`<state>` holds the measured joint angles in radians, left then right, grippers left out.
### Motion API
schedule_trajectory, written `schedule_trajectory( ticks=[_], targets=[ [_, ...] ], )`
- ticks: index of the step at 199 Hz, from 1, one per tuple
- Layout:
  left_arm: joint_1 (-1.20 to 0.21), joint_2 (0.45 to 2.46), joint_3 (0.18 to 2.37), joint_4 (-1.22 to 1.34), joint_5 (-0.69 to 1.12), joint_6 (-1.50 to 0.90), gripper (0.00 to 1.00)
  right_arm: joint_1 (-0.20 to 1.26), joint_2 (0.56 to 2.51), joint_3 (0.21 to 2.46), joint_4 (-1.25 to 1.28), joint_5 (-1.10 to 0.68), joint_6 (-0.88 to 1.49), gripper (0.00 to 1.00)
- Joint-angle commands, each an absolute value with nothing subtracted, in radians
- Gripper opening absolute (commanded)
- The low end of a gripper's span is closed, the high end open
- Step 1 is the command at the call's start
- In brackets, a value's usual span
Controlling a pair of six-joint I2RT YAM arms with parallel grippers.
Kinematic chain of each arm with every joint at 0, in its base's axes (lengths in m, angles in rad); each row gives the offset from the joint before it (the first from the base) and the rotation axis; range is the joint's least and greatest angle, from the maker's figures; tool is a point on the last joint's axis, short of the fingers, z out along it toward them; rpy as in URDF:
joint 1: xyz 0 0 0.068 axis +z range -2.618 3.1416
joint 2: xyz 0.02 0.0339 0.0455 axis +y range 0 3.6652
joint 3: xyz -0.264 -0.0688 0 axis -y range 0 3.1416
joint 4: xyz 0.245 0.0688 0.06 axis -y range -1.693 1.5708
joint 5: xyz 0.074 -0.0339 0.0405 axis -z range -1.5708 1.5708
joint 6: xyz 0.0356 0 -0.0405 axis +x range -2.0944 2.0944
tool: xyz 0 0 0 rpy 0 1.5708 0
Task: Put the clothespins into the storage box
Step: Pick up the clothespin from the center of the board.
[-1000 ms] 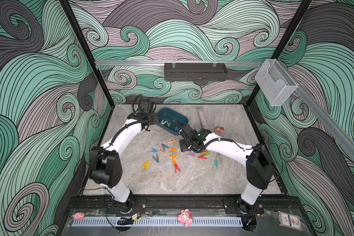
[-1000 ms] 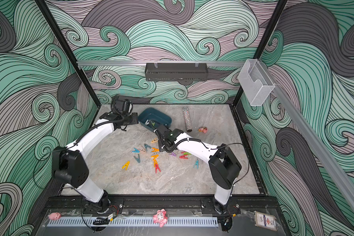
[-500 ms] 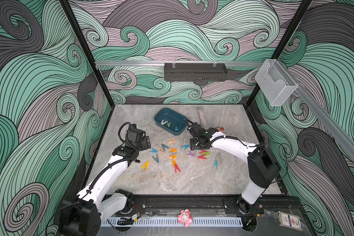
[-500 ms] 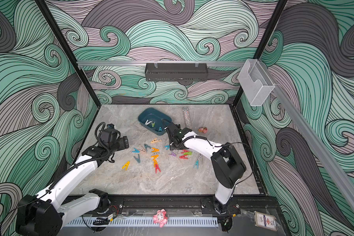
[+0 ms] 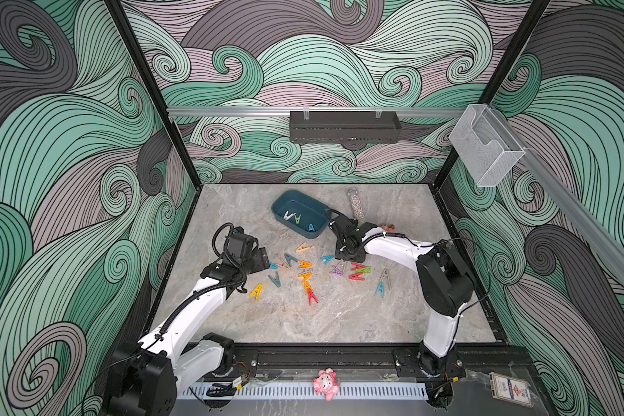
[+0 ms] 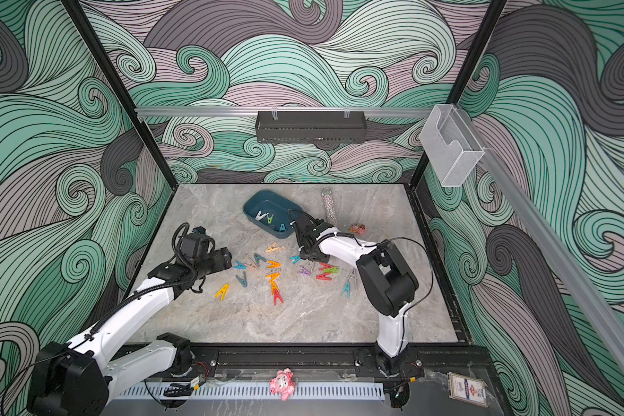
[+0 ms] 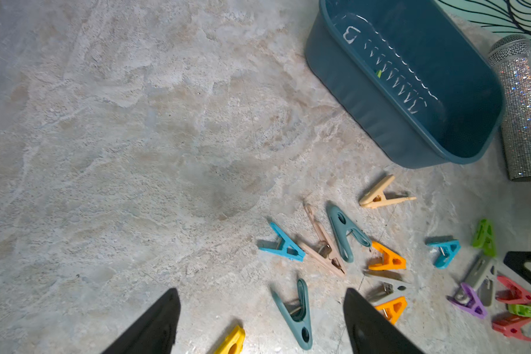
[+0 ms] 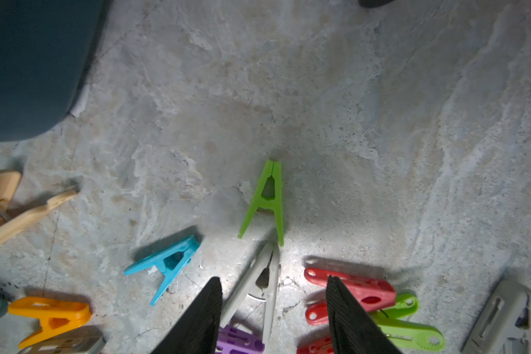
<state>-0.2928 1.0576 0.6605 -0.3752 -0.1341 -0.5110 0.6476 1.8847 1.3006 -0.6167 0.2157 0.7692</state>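
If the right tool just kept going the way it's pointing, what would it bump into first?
Most likely the pale grey clothespin lying between the open tips of the right tool; the green clothespin lies just beyond. Depth is hard to judge.

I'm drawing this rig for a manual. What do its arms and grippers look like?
The left arm and right arm have white links, black joints and black cables alongside. The left gripper and right gripper each end in two black, tapering fingers.
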Motion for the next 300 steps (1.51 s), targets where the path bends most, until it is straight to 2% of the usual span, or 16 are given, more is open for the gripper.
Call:
schedule_trajectory(
  ticks=[1,115,209,300],
  targets=[
    [-0.301,1.072,0.663,-0.339,-0.105,-0.531,0.85,0.627,1.919,1.306,-0.587,0.189,0.806,0.53],
    [-0.329,1.147,0.682,-0.318,-0.064,-0.517,0.84,0.586,2.014,1.379,-0.571,0.149,0.759,0.4],
    [-0.481,1.348,0.798,-0.337,-0.033,-0.403,0.85,0.57,2.033,1.379,-0.558,0.144,0.755,0.29],
    [-0.506,1.379,0.826,-0.339,-0.058,-0.388,0.85,0.568,1.967,1.388,-0.529,0.11,0.707,0.26]
  ],
)
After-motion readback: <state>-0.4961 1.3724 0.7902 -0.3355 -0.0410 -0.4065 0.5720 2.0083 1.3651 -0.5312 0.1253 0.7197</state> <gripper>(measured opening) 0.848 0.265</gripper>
